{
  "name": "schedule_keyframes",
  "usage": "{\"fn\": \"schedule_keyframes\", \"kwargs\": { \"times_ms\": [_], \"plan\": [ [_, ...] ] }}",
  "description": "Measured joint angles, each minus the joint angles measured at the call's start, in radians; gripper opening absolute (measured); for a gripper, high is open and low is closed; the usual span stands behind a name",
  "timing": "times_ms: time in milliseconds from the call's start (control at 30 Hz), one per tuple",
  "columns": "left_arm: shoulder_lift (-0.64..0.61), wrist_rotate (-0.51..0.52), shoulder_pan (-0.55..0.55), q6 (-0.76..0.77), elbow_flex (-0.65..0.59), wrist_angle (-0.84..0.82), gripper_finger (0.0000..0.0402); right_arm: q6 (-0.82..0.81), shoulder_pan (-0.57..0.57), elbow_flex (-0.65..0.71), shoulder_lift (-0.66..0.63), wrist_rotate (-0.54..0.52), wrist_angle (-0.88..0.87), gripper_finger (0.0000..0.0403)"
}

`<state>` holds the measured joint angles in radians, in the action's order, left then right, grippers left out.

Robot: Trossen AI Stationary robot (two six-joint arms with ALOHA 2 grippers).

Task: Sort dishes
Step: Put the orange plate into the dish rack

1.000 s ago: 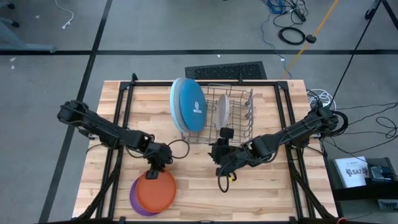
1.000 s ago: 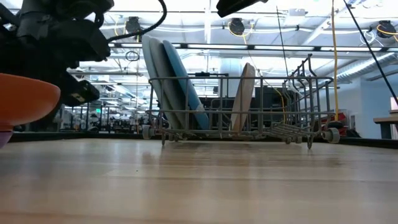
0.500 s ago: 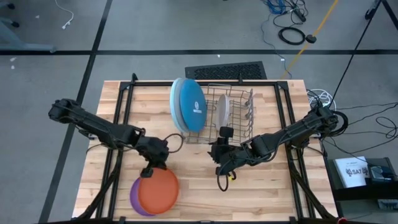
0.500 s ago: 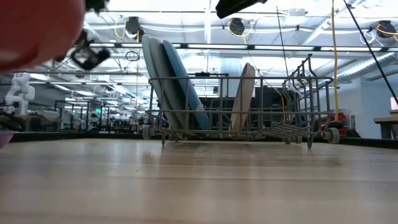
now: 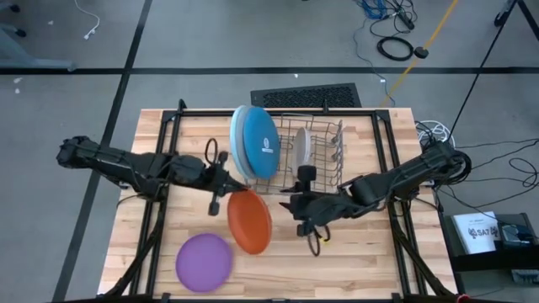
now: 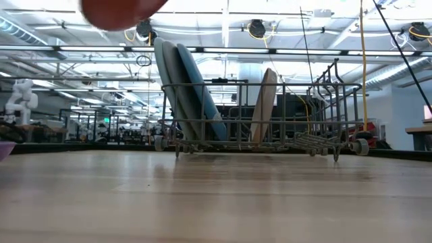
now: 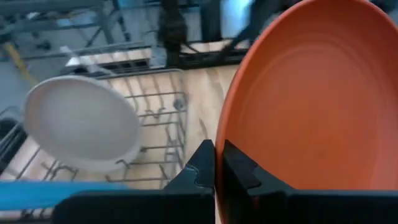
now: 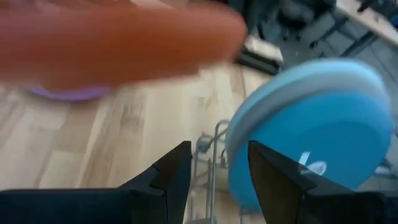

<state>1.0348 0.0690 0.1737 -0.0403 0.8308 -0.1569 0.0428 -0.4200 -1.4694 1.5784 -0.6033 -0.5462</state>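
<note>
Orange round plastic plate (image 5: 250,221) held off the wooden table (image 5: 354,261), rim pinched in left gripper (image 5: 221,192), tilted for slotting into grey wire rack (image 5: 316,160). Right gripper (image 5: 296,208) rises beside it, jaws apart, empty.

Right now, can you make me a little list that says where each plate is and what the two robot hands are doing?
orange plate: in the air, held by its rim
left gripper: shut on the orange plate
right gripper: open, empty, beside the dish rack
purple plate: flat on the table
blue plates: standing in the rack
off-white plate: standing in the rack
</note>
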Motion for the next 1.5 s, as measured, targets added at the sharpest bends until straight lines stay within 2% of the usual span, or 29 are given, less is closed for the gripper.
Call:
{"fn": "schedule_keyframes", "kwargs": {
  "times_ms": [67, 200, 467, 600, 800, 1000, 1100, 1233, 1267, 1400, 1500],
  "plan": [
    [0.0, 0.029, -0.033, 0.039, 0.001, 0.011, 0.0003, 0.011, -0.007, -0.01, -0.02, 0.003, 0.006, 0.0153],
    [0.001, 0.166, -0.069, 0.083, 0.001, 0.052, 0.0002, -0.034, -0.007, -0.014, -0.057, -0.002, 0.046, 0.0153],
    [0.001, 0.383, -0.089, 0.021, 0.001, 0.133, 0.0002, -0.224, 0.022, -0.014, -0.089, -0.015, 0.054, 0.0153],
    [0.002, 0.477, -0.09, -0.005, 0.002, 0.159, 0.0002, -0.254, 0.033, -0.014, -0.088, -0.023, 0.07, 0.0153],
    [0.002, 0.501, -0.091, -0.049, 0.003, 0.198, 0.0001, -0.319, 0.078, -0.014, -0.087, -0.129, 0.043, 0.0153],
    [0.001, 0.52, -0.09, -0.065, 0.002, 0.16, 0.0001, -0.19, 0.06, -0.014, -0.097, -0.258, 0.125, 0.0153],
    [0.002, 0.525, -0.089, -0.074, 0.002, 0.175, 0.0001, -0.186, 0.056, -0.014, -0.118, -0.33, 0.129, 0.0153],
    [0.001, 0.528, -0.089, -0.084, 0.002, 0.211, 0.0001, -0.263, 0.088, -0.014, -0.119, -0.217, 0.083, 0.0153],
    [0.002, 0.528, -0.089, -0.095, 0.002, 0.218, 0.0001, -0.28, 0.095, -0.014, -0.115, -0.208, 0.074, 0.0153],
    [0.006, 0.531, -0.09, -0.105, 0.002, 0.233, 0.0001, -0.317, 0.107, -0.014, -0.11, -0.28, 0.03, 0.0153],
    [0.006, 0.53, -0.09, -0.105, 0.002, 0.232, 0.0001, -0.327, 0.123, -0.014, -0.11, -0.21, 0.026, 0.0153]
  ]
}}
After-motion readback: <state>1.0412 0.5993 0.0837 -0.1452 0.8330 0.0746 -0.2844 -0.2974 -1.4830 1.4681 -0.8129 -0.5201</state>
